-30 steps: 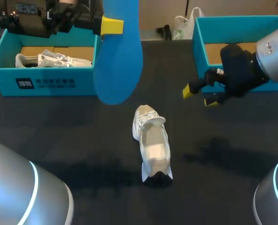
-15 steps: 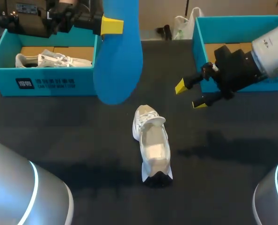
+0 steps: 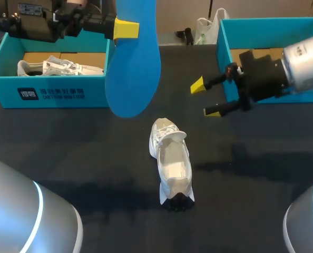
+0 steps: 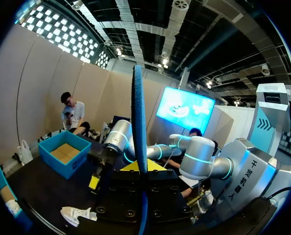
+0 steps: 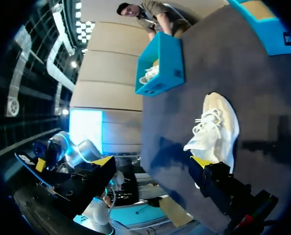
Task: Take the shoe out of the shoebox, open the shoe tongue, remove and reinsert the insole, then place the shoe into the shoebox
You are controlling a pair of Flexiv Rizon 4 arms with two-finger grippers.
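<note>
Since both arms needed working room on the tabletop (image 3: 67,142), the boxes sat along its far edge. The left box (image 3: 51,92) was at 10 o'clock from the centre and held a second shoe (image 3: 59,67). The right box (image 3: 225,47), at 2 o'clock, showed only its cardboard floor, so it was likely the one meant for the task's shoe.

The shoe (image 3: 170,161) lay at the centre, heel toward 6 o'clock and toe toward 12. Its tongue was folded forward, leaving the mouth open to take the insole.

The blue insole (image 3: 133,68) hung high over the tabletop at about 11 o'clock of the shoe, broad end down, a pose that suited lowering it into that mouth. The left end effector (image 3: 126,29) pinched it near the middle, one yellow tip flat against its face.

The right end effector (image 3: 204,98) hovered at 2 o'clock of the shoe, before the right box, its fingers spread wide and gripping nothing. I judged it placed to steady the shoe during reinsertion, which had not yet begun.
</note>
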